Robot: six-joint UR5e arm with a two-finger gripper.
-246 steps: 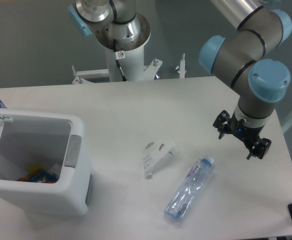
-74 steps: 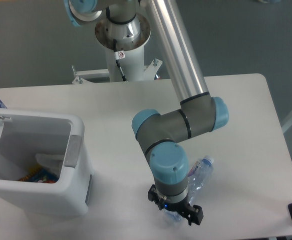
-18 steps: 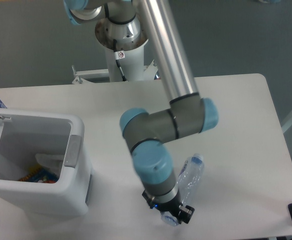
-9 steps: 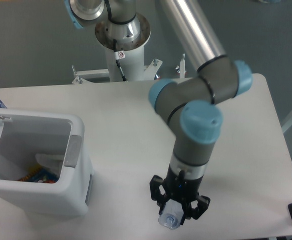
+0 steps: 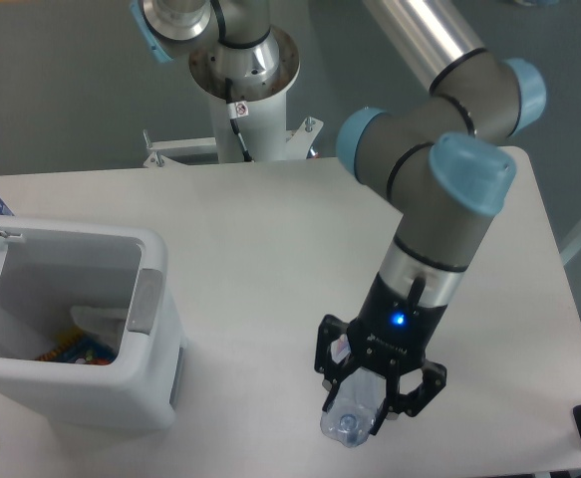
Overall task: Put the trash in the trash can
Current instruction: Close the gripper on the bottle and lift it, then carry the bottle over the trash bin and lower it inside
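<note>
Camera view: water bottle [image 5: 353, 410] pinched by end effector [image 5: 373, 396] near bench front edge; crinkled plastic may slip before trash can [image 5: 155, 329].

Clear crinkled plastic water bottle [image 5: 353, 416] at 5 o'clock, end-on toward camera. Crumpled clear wrapper [image 5: 98, 319] inside open white rectangular plastic bin [image 5: 150, 349] at 8 o'clock.

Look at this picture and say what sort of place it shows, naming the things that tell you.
Probably a robotics lab or test bench. An industrial-style arm on a pedestal base works over a plain white table, its gripper holding a clear bottle, with a white trash can as the only furnishing.
</note>
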